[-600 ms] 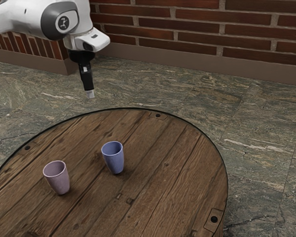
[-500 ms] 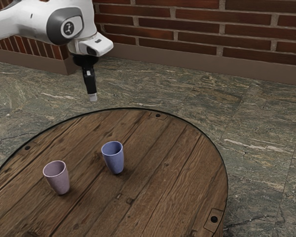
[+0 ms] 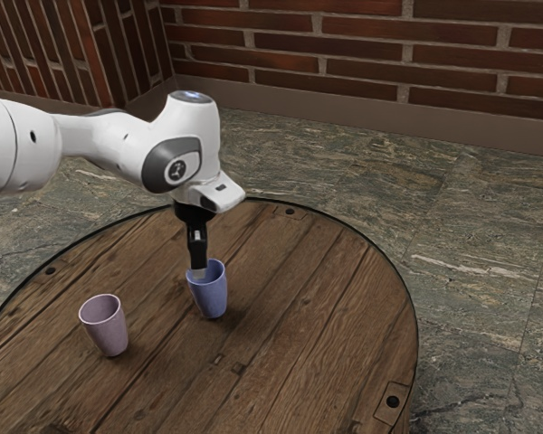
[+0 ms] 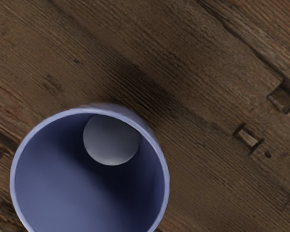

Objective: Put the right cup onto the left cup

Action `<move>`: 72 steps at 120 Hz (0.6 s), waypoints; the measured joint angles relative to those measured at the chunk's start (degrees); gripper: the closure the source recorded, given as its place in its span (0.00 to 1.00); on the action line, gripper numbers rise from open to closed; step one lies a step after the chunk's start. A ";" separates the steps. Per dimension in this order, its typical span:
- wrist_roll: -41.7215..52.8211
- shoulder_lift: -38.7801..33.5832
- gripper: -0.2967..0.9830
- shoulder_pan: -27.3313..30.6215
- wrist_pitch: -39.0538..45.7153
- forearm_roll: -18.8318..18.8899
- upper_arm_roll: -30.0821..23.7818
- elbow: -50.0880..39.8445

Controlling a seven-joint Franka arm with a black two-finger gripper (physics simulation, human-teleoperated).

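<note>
Blue cup (image 3: 214, 299), upright on the table (image 3: 308, 312), is a tapered tumbler with a round, thin rim, a smooth matte wall and a narrower foot. From the wrist view its hollow is deep blue, with a pale grey disc at the bottom. The pink cup (image 3: 109, 332) has the same flared shape in dusty mauve and stands upright near it, the 2 apart. The gripper (image 3: 199, 273), black with a pale tip, points down at the blue cup's rim; whether it touches, I cannot tell. Nor can I tell if its jaws are spread or pressed together.

Since the earlier frames, the white arm (image 3: 100, 143) has reached farther toward the exterior view's right and lower, bringing the gripper from above the table's far edge down to the blue cup. Both cups stand where they stood.

The table is round, of worn brown planks with long grain, dark seams and small notches (image 4: 282, 99), edged in a thin black band; 3 bolted plates (image 3: 393, 401) sit near its edge. Around it runs a grey-green veined stone floor (image 3: 471, 226), meeting a plain brown skirting (image 3: 335, 107) under red-brown brick walls (image 3: 362, 45).
</note>
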 joint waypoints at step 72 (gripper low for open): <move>-2.66 6.08 0.65 -0.85 11.32 0.22 0.02 -2.43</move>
